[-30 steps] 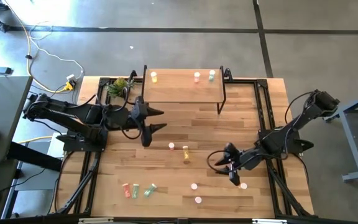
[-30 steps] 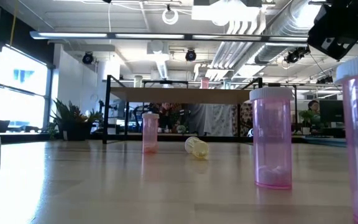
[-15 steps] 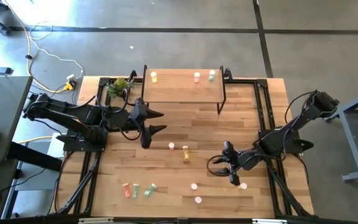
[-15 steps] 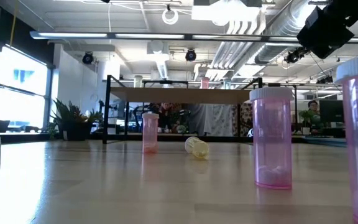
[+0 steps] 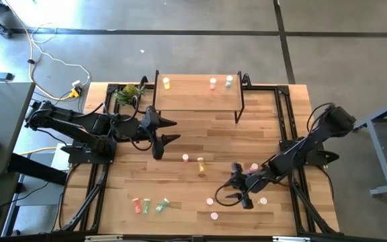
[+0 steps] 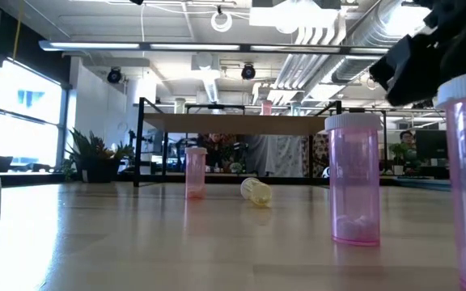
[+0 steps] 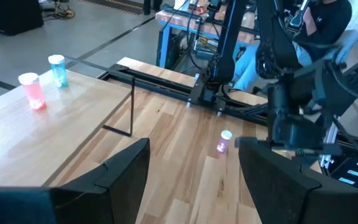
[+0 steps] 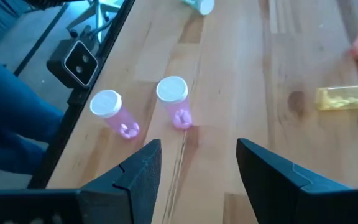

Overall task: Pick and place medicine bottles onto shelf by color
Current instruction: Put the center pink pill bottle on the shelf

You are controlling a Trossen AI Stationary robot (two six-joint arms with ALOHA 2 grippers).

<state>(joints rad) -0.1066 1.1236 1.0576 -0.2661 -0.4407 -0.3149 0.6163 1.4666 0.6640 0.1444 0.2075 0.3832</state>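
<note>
High view puts my right gripper [image 5: 239, 188] low over the front right part of the table, pointing toward the middle. The nearest pink bottle [image 5: 209, 201] stands just ahead of it, a bit toward the table's front edge, with a second pink bottle [image 5: 214, 216] closer to that edge. In my right wrist view the fingers [image 8: 135, 177] are about half open with nothing between them, and the near bottle sits upright beyond the gap, off toward one finger rather than centred.

That offset is what the next move hangs on, I reckon. The bottle's long axis is vertical, cap up, so I'd want to slide sideways until it lines up with the gap, then come forward and close on its sides. The second one stands close beside it, so there's some risk of knocking it over.

My left gripper [image 5: 167, 130] is also only part open and empty, parked near the front of the shelf [image 5: 193, 97], well apart from these two, so the right arm is clearly the nearer one.

The shelf already carries a yellow bottle [image 5: 166, 83], a pink one [image 5: 213, 83] and a green one [image 5: 228, 81], so this one belongs up by the pink
</note>
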